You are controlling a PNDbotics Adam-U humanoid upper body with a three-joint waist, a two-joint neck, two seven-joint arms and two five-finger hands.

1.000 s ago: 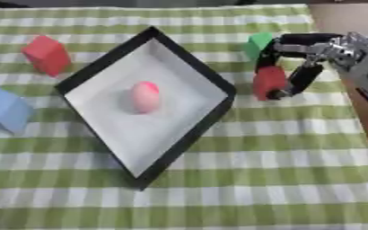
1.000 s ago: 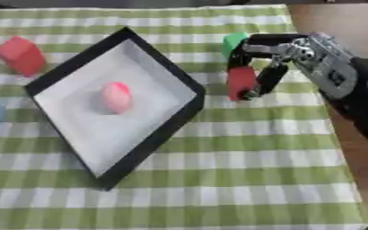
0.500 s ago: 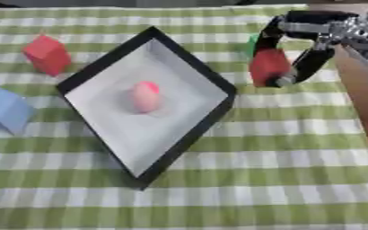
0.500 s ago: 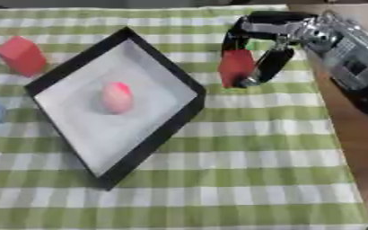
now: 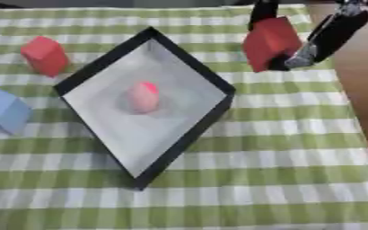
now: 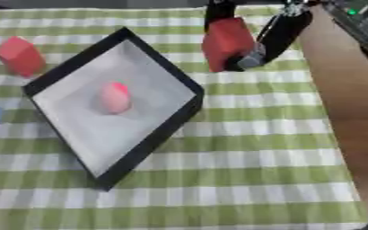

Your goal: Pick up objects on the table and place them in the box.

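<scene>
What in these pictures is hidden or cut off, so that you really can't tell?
- The right hand holding the red block: its palm and wrist are cut off by the top edge in both views.
- The left hand: in neither view.
- The blue block: mostly cut by the left edge in the right eye view.

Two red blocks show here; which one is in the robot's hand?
The red block at upper right, pinched in the right hand beyond the box's right corner. The other red block sits untouched on the cloth, left of the box.
</scene>
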